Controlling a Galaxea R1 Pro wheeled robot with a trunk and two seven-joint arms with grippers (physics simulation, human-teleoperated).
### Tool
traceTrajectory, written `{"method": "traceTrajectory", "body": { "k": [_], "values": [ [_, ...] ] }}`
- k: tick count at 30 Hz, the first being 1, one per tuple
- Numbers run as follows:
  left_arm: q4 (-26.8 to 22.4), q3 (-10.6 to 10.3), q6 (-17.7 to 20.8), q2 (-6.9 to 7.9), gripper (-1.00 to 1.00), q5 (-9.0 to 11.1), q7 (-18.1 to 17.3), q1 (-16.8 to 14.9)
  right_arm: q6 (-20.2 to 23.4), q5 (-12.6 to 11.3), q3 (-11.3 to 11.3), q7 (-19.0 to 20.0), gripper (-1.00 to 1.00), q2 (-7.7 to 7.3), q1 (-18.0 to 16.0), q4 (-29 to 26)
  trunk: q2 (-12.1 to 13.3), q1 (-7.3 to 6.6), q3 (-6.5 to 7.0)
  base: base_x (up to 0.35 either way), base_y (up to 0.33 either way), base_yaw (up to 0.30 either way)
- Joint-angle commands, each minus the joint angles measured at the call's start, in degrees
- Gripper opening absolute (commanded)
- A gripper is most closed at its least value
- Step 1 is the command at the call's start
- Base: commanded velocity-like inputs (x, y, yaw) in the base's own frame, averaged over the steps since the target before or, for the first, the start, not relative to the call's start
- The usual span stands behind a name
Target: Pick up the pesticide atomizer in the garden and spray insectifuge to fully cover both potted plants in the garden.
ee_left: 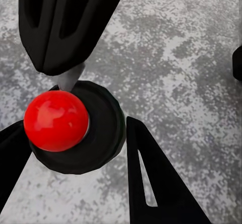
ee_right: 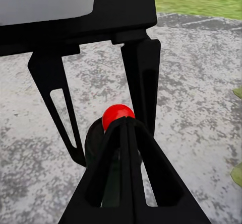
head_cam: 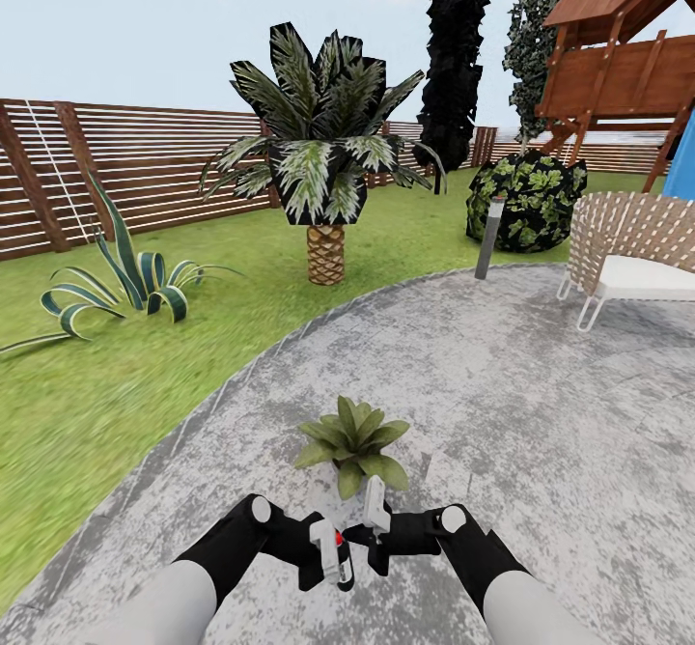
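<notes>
While the left pincer [head_cam: 333, 556] grips the atomizer [head_cam: 332, 550] (red knob up) above the paving [head_cam: 502, 384], the right pincer [head_cam: 372, 535], its fingers pressed together, touches the bottle just in front of a potted plant [head_cam: 353, 439].

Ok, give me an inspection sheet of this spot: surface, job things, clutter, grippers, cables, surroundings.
Surface: grey mottled paving, lawn beside it.
Job's things: atomizer, red ball on its black end, held over the paving; one potted plant just ahead of the grippers.
Clutter: woven chair and short post at the paving's edge.
Grippers: left gripper shut on the atomizer; right gripper shut, its tips at the red ball.
Cables: nothing seen.
Surroundings: slat fence, palm, striped plant, shrub, wooden frame.
</notes>
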Motion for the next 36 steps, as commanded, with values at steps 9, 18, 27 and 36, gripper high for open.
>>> {"method": "traceTrajectory", "body": {
  "k": [9, 18, 27, 36],
  "values": [
    [0.0, 0.1, -0.7, 0.54, -1.0, -0.6, 0.0, 0.0, -0.2, 0.4, -0.5, 0.3, -1.0, 0.08, 0.0, -0.1, 0.0, -0.01, -0.05, 0.0, 0.0, 0.0],
    [-0.1, 0.2, -0.8, 0.19, -1.0, -0.5, 0.0, -0.1, -0.2, 0.4, -0.5, 0.3, -1.0, 0.07, 0.0, -0.1, 0.0, -0.01, -0.05, 0.0, 0.0, 0.0],
    [-0.2, 0.2, -0.8, -0.04, -1.0, 0.3, -0.1, -0.1, -0.2, 0.5, -0.5, 0.3, -1.0, 0.07, 0.0, 0.0, 0.0, -0.01, -0.05, 0.0, 0.0, 0.0],
    [0.6, -0.1, -0.6, 2.43, -1.0, -0.1, 0.1, 0.0, -0.2, 0.5, -0.5, 0.3, -1.0, 0.04, 0.0, 0.0, 0.0, -0.01, -0.05, 0.0, 0.0, 0.0]
  ]
}}
